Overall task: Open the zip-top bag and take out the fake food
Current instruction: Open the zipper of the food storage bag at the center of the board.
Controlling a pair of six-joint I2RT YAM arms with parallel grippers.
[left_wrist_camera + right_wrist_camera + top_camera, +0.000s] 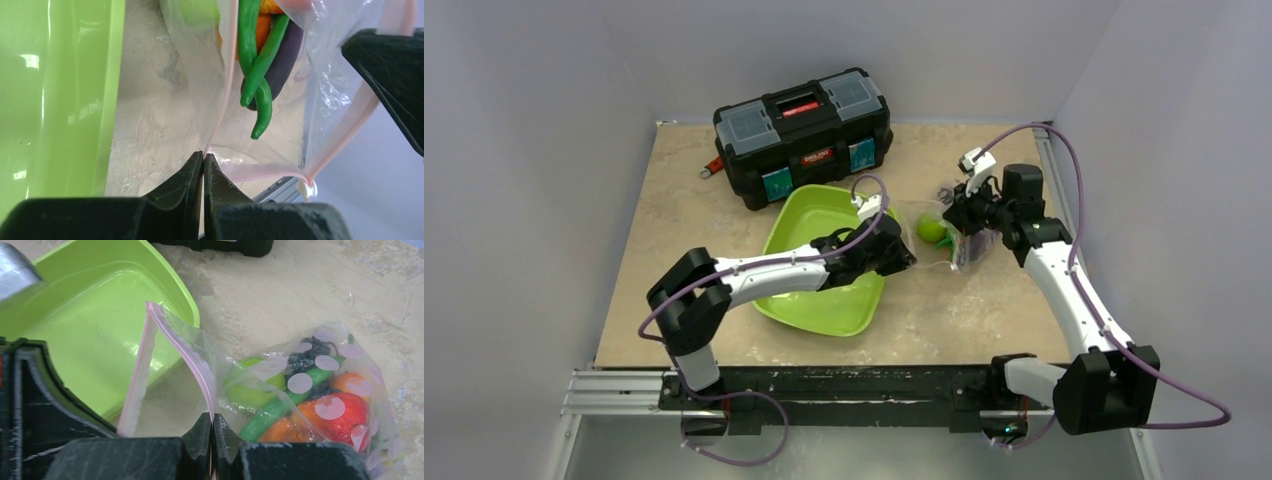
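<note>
The zip-top bag [949, 243] lies right of the green tray, its mouth parted. In the left wrist view my left gripper [203, 156] is shut on one pink zip strip [226, 95] of the bag. In the right wrist view my right gripper [213, 417] is shut on the opposite pink strip [202, 365]. The two strips stand apart with a gap between them. Inside the bag lies the fake food: green bean pods [257, 75], a purple eggplant [289, 57], a lime [250, 390], dark berries [305, 357] and a red fruit [342, 422].
The lime-green tray [814, 215] sits under my left arm, just left of the bag. A black toolbox [804, 135] stands at the back of the table. Grey walls close in the table at the left, back and right.
</note>
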